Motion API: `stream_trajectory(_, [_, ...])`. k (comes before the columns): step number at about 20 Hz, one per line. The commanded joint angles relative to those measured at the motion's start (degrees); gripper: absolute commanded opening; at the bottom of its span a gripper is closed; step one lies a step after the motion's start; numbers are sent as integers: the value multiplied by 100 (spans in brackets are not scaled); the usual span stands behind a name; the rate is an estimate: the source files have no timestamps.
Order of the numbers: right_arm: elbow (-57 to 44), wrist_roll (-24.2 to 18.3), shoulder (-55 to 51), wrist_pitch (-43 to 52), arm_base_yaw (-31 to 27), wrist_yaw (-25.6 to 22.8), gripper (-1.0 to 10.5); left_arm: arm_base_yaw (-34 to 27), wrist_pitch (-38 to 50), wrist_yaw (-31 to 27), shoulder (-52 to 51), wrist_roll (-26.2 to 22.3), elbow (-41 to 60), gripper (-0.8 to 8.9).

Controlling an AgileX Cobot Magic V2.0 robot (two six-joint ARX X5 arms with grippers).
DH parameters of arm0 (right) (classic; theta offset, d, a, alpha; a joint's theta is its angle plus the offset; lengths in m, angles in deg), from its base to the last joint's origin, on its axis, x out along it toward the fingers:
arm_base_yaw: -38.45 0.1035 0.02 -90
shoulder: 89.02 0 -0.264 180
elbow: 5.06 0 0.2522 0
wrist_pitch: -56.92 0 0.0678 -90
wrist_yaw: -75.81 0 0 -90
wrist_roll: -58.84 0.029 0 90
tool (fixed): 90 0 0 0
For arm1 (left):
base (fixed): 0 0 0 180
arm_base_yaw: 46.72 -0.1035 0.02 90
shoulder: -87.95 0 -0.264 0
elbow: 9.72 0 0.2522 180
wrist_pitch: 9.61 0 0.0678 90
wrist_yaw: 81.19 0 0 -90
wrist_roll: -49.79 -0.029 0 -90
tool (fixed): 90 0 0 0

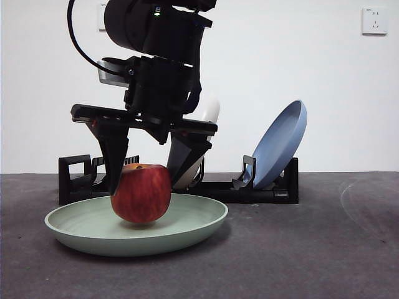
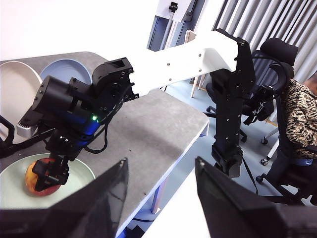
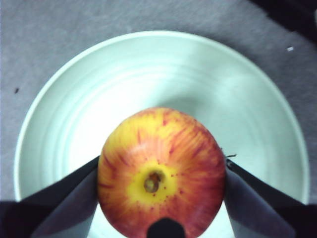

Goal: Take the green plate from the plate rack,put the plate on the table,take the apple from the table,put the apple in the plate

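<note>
Apple [image 1: 141, 194]: inside the green plate [image 1: 81, 225], near its middle, underside at or just above the plate floor; contact not resolvable. Held by the right gripper [image 1: 148, 169], jaws closed against opposite flanks, evidently to lower it without rolling. Stem dimple faces straight up, core axis vertical. Green plate: flat on the table [image 1: 324, 249], in front of the plate rack [image 1: 262, 190], which holds a blue plate [image 1: 282, 142] and a cream-white plate [image 1: 211, 112]. Left gripper [image 2: 158, 191]: parted, empty, waiting off the table edge

Plain white wall [image 1: 324, 93] with a socket [image 1: 374, 20]; grey curtains [image 2: 277, 25], black office chair [image 2: 277, 64].
</note>
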Motion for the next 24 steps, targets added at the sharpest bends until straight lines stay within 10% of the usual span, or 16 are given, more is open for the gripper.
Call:
stream_trajectory(1, [17, -44, 107, 33, 20, 133, 11, -17, 4, -17, -44, -44, 26, 228])
stream_trajectory(12, [17, -39, 238, -133, 15, 262, 420, -17, -192, -17, -44, -24, 26, 228])
stream_trajectory(24, [579, -24, 214, -822, 15, 348, 513, -17, -234, -20, -44, -28, 26, 228])
